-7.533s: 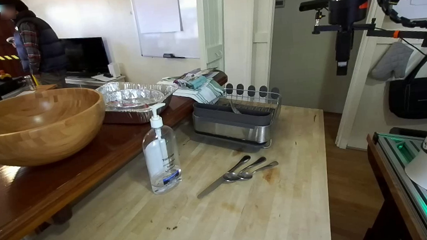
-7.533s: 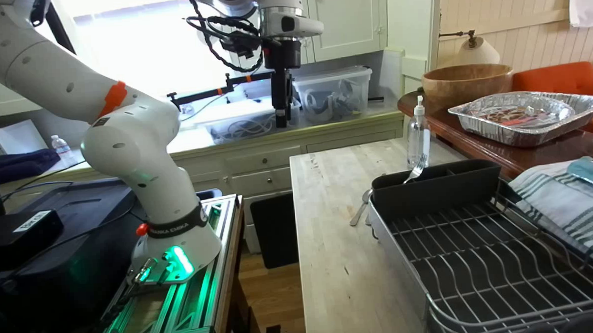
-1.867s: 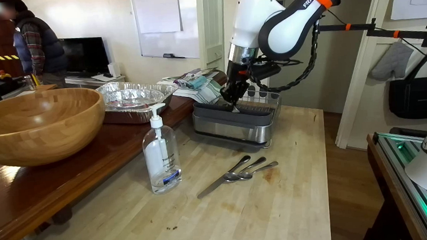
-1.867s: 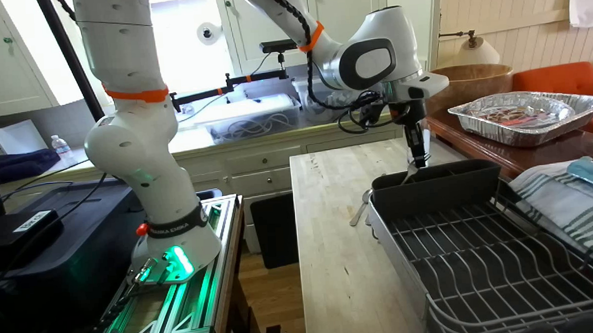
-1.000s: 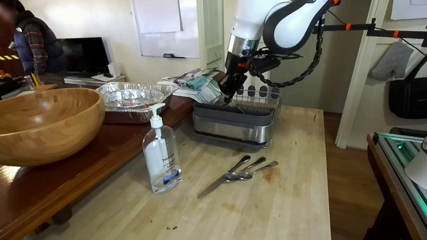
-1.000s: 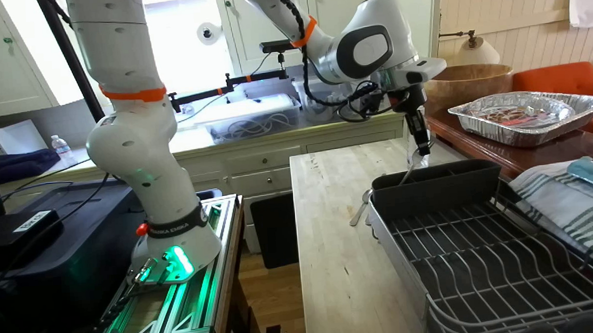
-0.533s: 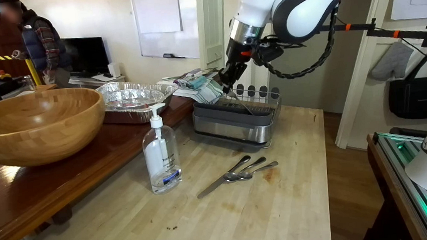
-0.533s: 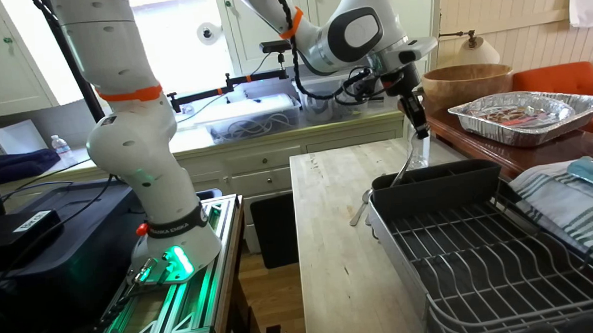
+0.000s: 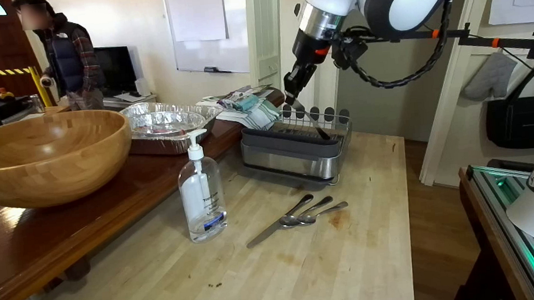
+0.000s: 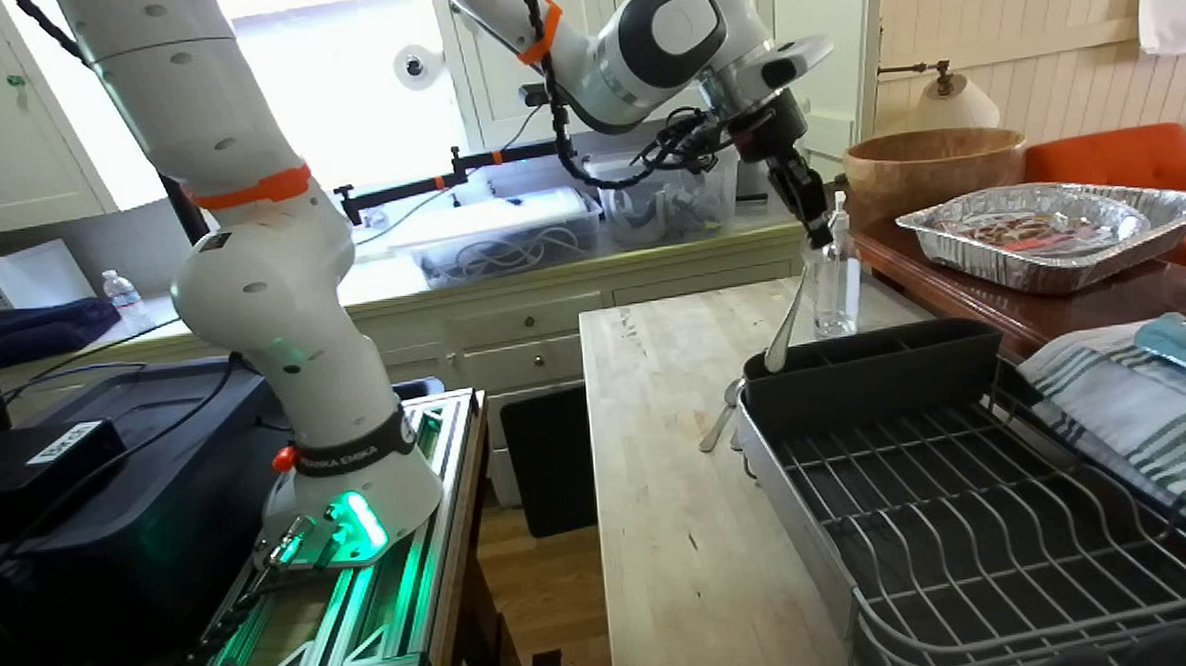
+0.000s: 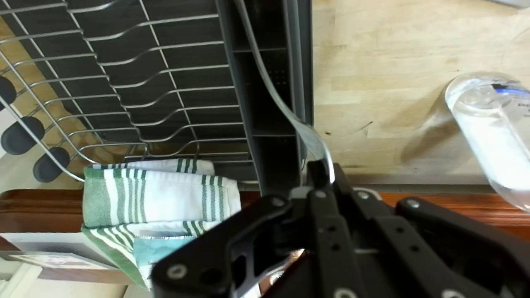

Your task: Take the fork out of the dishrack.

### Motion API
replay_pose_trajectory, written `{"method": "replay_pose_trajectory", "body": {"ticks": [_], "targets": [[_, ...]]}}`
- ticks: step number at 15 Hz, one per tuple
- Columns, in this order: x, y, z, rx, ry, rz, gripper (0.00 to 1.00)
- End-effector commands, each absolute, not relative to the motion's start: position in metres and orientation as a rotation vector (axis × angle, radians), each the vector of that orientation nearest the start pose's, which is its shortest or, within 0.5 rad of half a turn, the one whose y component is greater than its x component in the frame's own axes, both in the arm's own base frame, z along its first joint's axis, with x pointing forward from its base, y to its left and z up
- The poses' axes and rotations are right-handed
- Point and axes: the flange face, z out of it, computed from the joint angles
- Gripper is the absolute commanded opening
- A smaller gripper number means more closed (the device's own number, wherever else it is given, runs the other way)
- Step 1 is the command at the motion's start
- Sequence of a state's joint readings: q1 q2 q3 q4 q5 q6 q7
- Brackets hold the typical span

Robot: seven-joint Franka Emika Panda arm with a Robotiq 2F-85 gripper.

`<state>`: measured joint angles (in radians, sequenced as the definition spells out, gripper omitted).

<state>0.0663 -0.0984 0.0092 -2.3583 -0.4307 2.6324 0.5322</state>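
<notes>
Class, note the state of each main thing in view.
Fork: tilted, handle end low
Gripper: shut on the fork
Dishrack: standing upright
Pump bottle: upright, partly filled
Knife: lying flat
Two spoons: lying close together
Wooden bowl: open side up
Foil trays: nested
Striped towel: folded
Base light: glowing green
Monitor: screen dark
Drawers: shut

Home kitchen in an exterior view, dishrack (image 10: 961,507) sitting at four o'clock, cupboard (image 10: 14,138) (green-knobbed) showing at ten, foil trays (image 10: 1001,267) resting near three
</notes>
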Motion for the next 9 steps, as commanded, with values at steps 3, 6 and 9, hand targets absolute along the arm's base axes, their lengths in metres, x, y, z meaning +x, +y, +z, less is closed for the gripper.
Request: {"method": "replay_pose_trajectory", "body": {"ticks": [3, 6, 9], "targets": [[0.478, 0.062, 0.417, -3.329, 0.02, -0.601, 0.01], [0.464, 0.071, 0.416, -3.385, -0.116, -0.475, 0.01], [0.455, 0.079, 0.413, -3.433, -0.261, -0.371, 0.01]]}}
